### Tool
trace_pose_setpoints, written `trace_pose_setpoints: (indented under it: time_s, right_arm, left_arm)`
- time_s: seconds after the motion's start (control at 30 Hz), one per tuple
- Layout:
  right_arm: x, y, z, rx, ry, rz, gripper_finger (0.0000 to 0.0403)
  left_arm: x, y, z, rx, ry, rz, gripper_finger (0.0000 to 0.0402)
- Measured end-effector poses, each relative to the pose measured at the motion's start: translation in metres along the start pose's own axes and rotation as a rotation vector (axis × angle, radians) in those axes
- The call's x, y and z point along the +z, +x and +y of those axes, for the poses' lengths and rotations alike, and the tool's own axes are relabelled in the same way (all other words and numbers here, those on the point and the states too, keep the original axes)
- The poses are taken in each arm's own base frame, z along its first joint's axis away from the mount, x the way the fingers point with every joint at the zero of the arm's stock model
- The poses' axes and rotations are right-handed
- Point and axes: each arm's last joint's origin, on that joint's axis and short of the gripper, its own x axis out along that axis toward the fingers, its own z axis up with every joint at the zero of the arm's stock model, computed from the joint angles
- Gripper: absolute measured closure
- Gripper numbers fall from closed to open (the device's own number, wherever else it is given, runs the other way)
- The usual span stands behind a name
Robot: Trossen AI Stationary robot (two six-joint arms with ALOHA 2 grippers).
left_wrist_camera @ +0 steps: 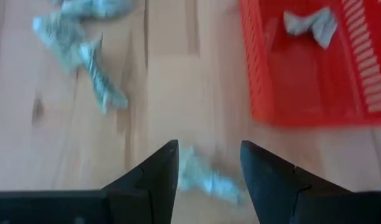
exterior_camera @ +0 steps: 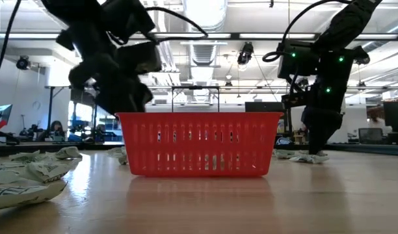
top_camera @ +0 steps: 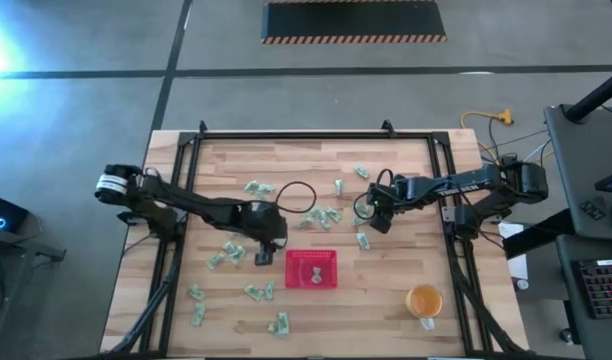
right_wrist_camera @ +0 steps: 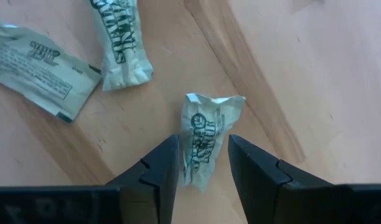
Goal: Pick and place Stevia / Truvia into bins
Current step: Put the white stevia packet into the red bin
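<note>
Now the right gripper [right_wrist_camera: 203, 163] stands over a green sachet [right_wrist_camera: 207, 144] that lies lengthwise between its parted, not yet clenched fingers, while the left gripper [left_wrist_camera: 208, 169], also parted, straddles another sachet [left_wrist_camera: 206, 177] beside the red tray [left_wrist_camera: 302, 106].

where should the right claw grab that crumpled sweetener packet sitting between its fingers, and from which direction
Take the packet across its narrow width, near the middle, coming straight down from above. It lies flat on the wooden table with its long axis running between the right claw's fingers, so its long edges face them. The creases there probably give something to pinch.
</note>
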Motion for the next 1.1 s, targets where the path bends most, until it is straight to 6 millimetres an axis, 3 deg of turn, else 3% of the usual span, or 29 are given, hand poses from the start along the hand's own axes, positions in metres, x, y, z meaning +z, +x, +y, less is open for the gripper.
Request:
trace_pose_setpoints:
  time_s: [0.2, 0.6, 0.73, 0.93, 1.1]
  right_arm:
    - [0.000, 0.000, 0.001, 0.023, 0.000, 0.007, 0.0277]
    - [0.001, 0.000, 0.001, 0.029, -0.004, -0.010, 0.0282]
    - [0.001, 0.000, 0.001, 0.028, -0.012, -0.009, 0.0310]
    - [0.001, 0.000, 0.001, 0.028, -0.028, -0.009, 0.0384]
    - [0.001, 0.000, 0.001, 0.029, -0.030, -0.009, 0.0394]
  left_arm:
    - [-0.015, 0.022, 0.001, -0.017, 0.005, 0.136, 0.0246]
    - [-0.017, 0.017, 0.002, -0.006, -0.003, 0.170, 0.0246]
    - [-0.016, 0.017, 0.002, -0.005, -0.003, 0.167, 0.0246]
    - [-0.017, 0.017, 0.002, -0.004, -0.003, 0.174, 0.0246]
    - [-0.017, 0.017, 0.002, -0.004, -0.003, 0.174, 0.0246]
